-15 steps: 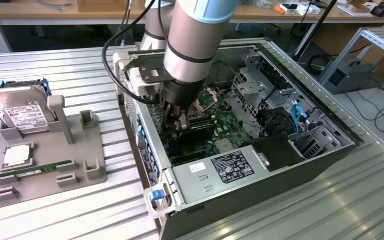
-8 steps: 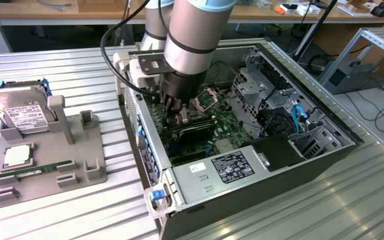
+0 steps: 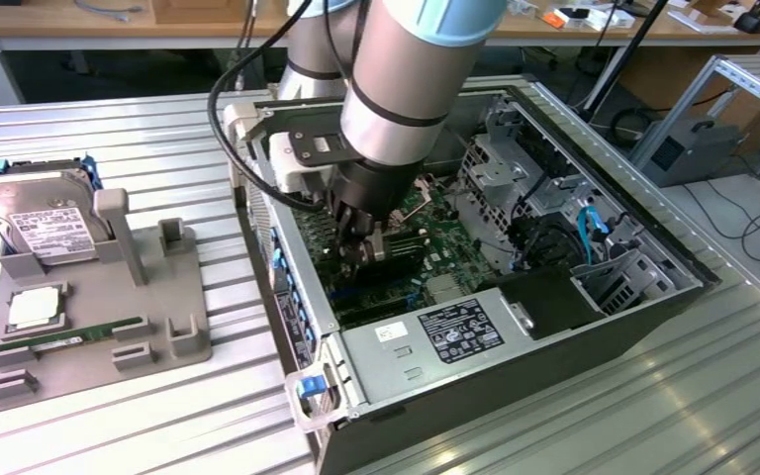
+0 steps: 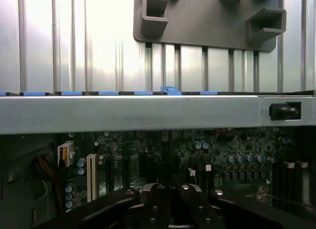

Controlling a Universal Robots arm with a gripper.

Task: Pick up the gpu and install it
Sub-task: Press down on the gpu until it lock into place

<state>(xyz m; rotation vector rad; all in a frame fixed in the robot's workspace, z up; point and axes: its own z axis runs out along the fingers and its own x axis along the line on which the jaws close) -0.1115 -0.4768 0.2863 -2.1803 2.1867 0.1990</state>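
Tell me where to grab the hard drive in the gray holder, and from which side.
Probably its upper half, pinched across the two flat faces, from above: the hard drive stands tilted in the gray holder, lower end seated, top free.

The arm reached down into the open computer case, its gripper low over the green motherboard with the fingers closed; whether they held the gpu could not be told. On the exterior view's left, a grey fixture tray lay on the slatted metal table, carrying an upright hard drive, a square silver chip and a narrow green RAM stick
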